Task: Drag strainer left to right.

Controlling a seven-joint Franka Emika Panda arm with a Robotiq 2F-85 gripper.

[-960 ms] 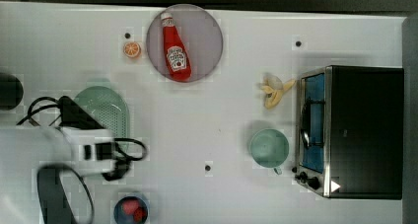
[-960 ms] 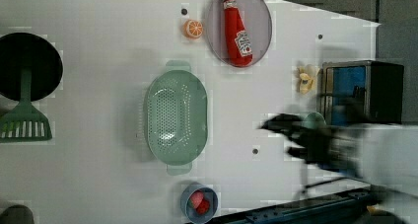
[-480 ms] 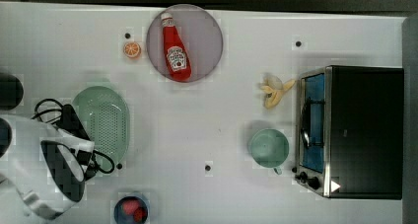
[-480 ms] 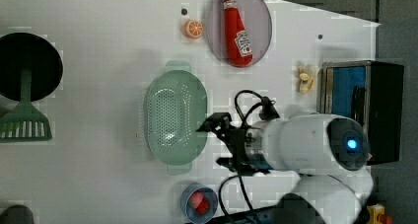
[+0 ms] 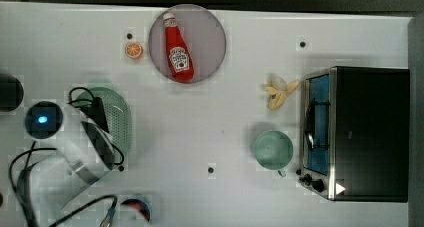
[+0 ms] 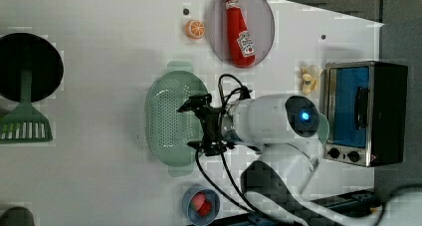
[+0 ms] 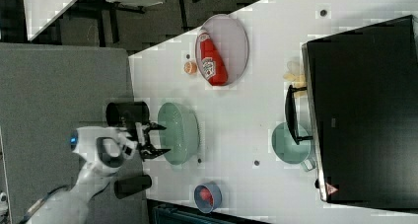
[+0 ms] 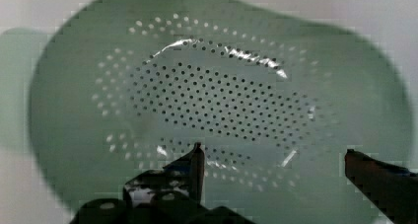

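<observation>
The strainer (image 6: pixel 166 117) is a pale mint-green oval colander lying on the white table, left of centre in the left view. My gripper (image 6: pixel 188 127) hangs open over the rim on the left view's right side, its two black fingers spread along the strainer's length. In the wrist view the perforated bowl of the strainer (image 8: pixel 222 95) lies just below the gripper (image 8: pixel 273 152), and nothing is between the fingertips (image 8: pixel 197 150). In the right view the gripper (image 7: pixel 165 138) reaches the strainer (image 7: pixel 181 132) from the right view's left. The arm covers part of the strainer (image 5: pixel 122 124) in the top view.
A ketchup bottle (image 5: pixel 177 57) lies on a purple plate (image 5: pixel 212 39), with an orange slice (image 5: pixel 133 50) beside it. A banana (image 5: pixel 277 92), a round mint cup (image 5: pixel 272 149) and a toaster oven (image 5: pixel 360 132) are on the top view's right. A blue bowl (image 6: pixel 201 206), black pan (image 6: pixel 27 66) and green spatula (image 6: pixel 25 126) are nearby.
The arm has swung in over the strainer, moving toward the left view's left, and the open gripper now hangs above its rim. The strainer has not moved.
</observation>
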